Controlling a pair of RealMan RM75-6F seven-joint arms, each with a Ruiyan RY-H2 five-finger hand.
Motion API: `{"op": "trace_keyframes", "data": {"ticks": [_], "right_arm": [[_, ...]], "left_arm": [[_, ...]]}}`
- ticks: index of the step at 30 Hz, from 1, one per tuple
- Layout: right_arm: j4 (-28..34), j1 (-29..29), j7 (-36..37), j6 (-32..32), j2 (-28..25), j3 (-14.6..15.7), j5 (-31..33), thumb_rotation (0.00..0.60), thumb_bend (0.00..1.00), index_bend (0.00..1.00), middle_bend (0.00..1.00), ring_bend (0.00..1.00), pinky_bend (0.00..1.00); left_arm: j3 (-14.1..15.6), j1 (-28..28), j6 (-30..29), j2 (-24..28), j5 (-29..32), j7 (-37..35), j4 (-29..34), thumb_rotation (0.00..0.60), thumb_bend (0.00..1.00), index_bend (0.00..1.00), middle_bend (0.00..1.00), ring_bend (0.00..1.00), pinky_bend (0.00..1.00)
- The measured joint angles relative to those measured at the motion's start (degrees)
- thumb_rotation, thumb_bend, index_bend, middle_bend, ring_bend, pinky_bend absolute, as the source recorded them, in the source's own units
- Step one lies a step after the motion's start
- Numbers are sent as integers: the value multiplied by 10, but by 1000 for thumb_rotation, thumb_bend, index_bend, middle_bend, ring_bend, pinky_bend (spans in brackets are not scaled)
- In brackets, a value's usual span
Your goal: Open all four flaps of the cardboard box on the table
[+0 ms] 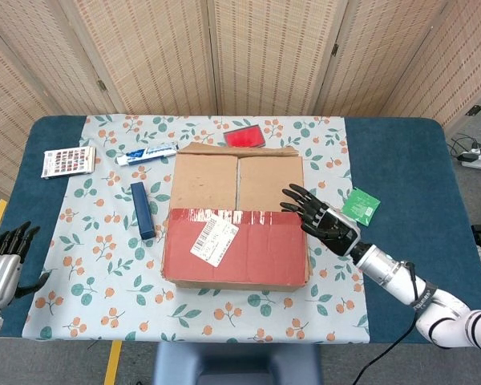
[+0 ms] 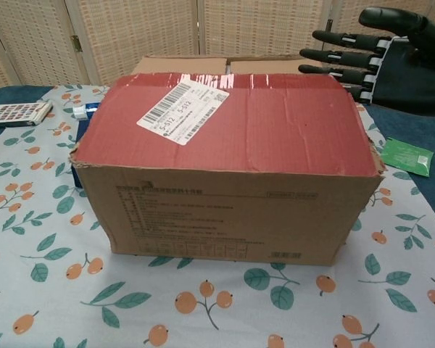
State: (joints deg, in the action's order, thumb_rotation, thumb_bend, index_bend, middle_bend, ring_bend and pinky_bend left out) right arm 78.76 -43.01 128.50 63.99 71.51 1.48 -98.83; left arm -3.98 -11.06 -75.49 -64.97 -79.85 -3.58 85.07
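The cardboard box (image 1: pixel 236 215) (image 2: pixel 228 167) stands mid-table with its flaps down. A red near flap with a white barcode label (image 1: pixel 214 239) (image 2: pixel 182 106) covers the front half of its top; two plain brown flaps lie behind it. My right hand (image 1: pixel 319 217) (image 2: pixel 377 54), black with fingers spread, reaches over the box's right top edge, its fingertips at the far right corner of the red flap. It holds nothing. Off the table's left front corner hangs my left hand (image 1: pixel 4 257), fingers loosely apart and empty.
On the floral cloth lie a dark blue bar (image 1: pixel 142 209), a toothpaste tube (image 1: pixel 147 152), a patterned card box (image 1: pixel 68 160), a red item (image 1: pixel 244 137) behind the box and a green packet (image 1: pixel 361 204) (image 2: pixel 406 156) to the right.
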Motion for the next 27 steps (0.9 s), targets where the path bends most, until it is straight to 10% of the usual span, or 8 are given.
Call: {"op": "trace_keyframes", "data": {"ticks": [27], "right_arm": [[152, 8, -87, 92, -94, 24, -29, 600, 345, 0, 0, 85, 37]], "left_arm": [[3, -7, 8, -6, -3, 20, 3, 600, 342, 0, 0, 7, 0]]}}
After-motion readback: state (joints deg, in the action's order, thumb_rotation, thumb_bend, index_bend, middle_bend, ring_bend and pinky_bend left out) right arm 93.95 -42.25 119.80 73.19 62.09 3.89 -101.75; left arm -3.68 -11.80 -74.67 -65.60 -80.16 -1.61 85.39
